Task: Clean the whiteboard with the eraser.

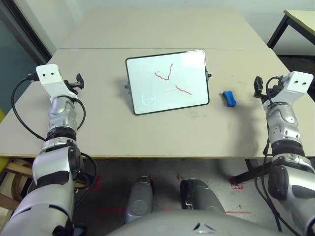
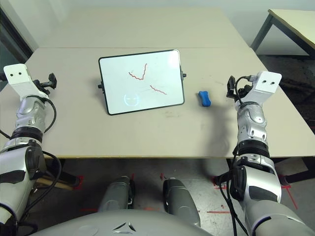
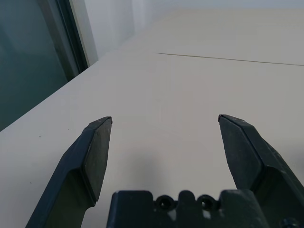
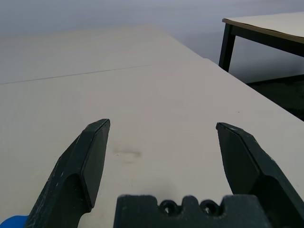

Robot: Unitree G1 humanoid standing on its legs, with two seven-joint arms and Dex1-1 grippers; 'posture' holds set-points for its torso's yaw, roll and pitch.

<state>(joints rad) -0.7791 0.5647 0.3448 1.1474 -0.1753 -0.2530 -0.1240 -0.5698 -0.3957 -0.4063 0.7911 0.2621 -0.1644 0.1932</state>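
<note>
The whiteboard (image 1: 167, 81) lies in the middle of the table, slightly turned, with red squiggles on its white face. The small blue eraser (image 1: 229, 98) rests on the table just right of the board. My right gripper (image 1: 257, 87) hovers open a short way right of the eraser, with nothing between its fingers (image 4: 88, 166); a sliver of the eraser (image 4: 12, 222) shows beside one finger. My left gripper (image 1: 78, 81) stands open well left of the board, fingers (image 3: 92, 161) spread over bare table.
The beige table (image 1: 162, 132) has a seam (image 1: 98, 48) across its far part. A second table (image 1: 300, 19) stands at the far right. A dark glass wall (image 1: 15, 54) runs along the left side.
</note>
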